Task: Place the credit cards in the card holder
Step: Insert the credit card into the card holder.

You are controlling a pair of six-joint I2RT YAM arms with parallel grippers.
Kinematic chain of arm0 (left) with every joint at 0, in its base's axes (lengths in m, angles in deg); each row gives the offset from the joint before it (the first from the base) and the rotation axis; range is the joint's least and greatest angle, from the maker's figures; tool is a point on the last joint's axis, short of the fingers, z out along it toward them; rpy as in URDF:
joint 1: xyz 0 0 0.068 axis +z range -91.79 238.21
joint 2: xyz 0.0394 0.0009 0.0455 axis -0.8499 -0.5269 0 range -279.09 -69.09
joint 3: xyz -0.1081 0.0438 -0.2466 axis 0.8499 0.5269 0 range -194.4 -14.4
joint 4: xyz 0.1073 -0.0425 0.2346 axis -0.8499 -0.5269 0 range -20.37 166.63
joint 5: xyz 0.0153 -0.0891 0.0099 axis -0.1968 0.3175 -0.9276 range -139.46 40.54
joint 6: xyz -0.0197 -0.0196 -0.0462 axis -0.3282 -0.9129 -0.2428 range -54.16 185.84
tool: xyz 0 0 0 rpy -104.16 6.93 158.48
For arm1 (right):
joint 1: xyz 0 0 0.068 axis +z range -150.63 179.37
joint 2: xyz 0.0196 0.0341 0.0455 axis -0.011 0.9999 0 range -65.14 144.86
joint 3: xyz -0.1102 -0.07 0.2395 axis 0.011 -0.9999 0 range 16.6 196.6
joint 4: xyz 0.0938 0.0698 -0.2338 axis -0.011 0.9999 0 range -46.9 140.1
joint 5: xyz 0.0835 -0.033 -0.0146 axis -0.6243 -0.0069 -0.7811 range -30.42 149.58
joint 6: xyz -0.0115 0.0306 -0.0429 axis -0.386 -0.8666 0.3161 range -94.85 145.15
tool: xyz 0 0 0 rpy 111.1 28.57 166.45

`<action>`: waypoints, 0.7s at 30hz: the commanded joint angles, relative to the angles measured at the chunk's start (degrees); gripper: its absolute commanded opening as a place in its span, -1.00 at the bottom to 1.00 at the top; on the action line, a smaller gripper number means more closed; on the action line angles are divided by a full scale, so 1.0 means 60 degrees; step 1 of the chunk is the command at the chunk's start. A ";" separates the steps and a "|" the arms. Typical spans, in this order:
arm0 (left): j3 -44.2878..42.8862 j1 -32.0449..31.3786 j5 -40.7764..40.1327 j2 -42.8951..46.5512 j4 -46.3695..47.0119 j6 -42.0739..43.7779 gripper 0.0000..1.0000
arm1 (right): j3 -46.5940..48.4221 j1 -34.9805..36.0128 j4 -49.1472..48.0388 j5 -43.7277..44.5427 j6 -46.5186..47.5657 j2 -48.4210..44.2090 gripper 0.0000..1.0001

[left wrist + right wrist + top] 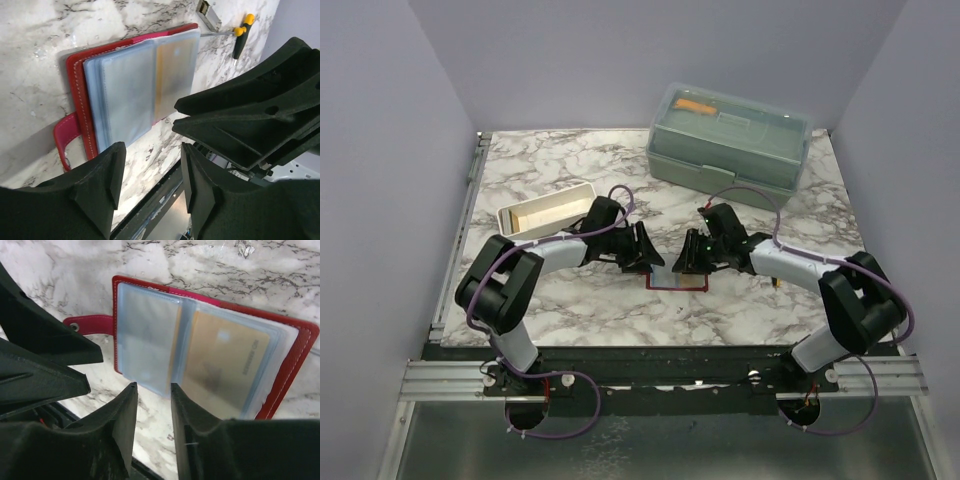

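Where the top view looks down on the marble worktop (570,300), we see the card holder (678,284) lying open, a little in from the middle of the near edge. The left tool (650,262) and the right tool (685,262) meet over it. A white tray (547,210) sits toward the left edge and a pale-green box (730,140) at the far right corner. In the left wrist view, the left tool (152,160) stands well parted with nothing between its fingers, beside the holder's clear sleeves (125,90). In the right wrist view, the right tool (152,395) is parted only narrowly and grips nothing. It hangs at the edge of the sleeves, one of which holds a gold card (230,360).
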 commanded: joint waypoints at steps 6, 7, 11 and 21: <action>0.0144 0.0056 -0.0525 -0.0236 -0.0088 0.0213 -0.11 | -0.0142 -0.0002 -0.0861 -0.0160 0.0136 0.0905 -0.55; 0.0161 0.0058 -0.0581 -0.0225 -0.0107 0.0236 -0.12 | -0.0131 -0.0002 -0.0905 -0.0207 0.0149 0.1003 -0.56; 0.0189 0.0105 -0.0614 -0.0223 -0.0123 0.0243 -0.14 | -0.0073 -0.0002 -0.0928 -0.0170 0.0180 0.1346 -0.62; 0.0102 0.0158 -0.0568 -0.0152 -0.0198 0.0295 -0.12 | -0.0220 -0.0004 -0.0759 0.0239 -0.0019 0.1561 -0.92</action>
